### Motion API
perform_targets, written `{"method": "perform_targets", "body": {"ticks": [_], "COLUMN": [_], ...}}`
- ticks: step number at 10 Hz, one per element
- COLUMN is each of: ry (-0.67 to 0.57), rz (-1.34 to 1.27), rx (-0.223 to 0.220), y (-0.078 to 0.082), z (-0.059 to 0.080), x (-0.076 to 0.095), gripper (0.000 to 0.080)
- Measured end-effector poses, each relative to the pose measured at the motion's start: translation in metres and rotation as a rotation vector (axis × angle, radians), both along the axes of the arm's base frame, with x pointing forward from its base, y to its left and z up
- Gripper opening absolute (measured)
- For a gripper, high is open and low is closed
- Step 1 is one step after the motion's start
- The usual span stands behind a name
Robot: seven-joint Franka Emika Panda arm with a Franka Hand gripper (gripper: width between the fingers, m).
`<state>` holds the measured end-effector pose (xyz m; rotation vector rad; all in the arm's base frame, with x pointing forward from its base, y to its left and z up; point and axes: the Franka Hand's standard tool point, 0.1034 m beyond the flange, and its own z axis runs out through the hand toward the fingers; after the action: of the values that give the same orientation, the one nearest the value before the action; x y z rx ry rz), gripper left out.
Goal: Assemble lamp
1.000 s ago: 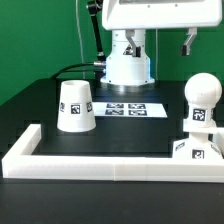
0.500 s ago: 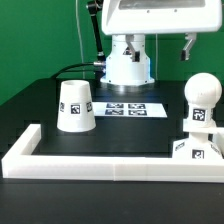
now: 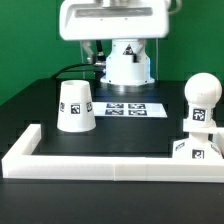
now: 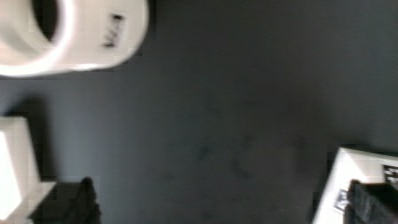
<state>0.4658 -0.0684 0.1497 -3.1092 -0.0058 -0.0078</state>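
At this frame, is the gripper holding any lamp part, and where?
Nothing is held. The white cone-shaped plastic shade and the round-headed white bulb on the flat angular base stand on the black table, with no gripper finger on them.

No words, brands or numbers can be read anywhere: only black-and-white square tags show on the white truncated-cone plastic shade (image 3: 76,105), the round-headed white bulb (image 3: 203,103), the flat angular white base (image 3: 197,149) and the flat white marker board (image 3: 133,108)
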Motion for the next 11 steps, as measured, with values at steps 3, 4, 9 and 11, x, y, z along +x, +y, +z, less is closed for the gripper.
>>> {"method": "perform_targets", "body": {"ticks": [3,4,9,11], "ry": [0.009,0.011,-0.004,-0.02], "rz": [-0.024,-0.023,0.026,0.038], "rx": [0.003,0.003,-0.007,-0.015], "y": [-0.015,-0.015,-0.022,-0.025], "z": [-0.002,-0.003,-0.014,-0.024], "x": [-0.015,-0.015,-0.024,-0.036], "gripper": [0.0699,0.0699,0.0699,0.0699]}}
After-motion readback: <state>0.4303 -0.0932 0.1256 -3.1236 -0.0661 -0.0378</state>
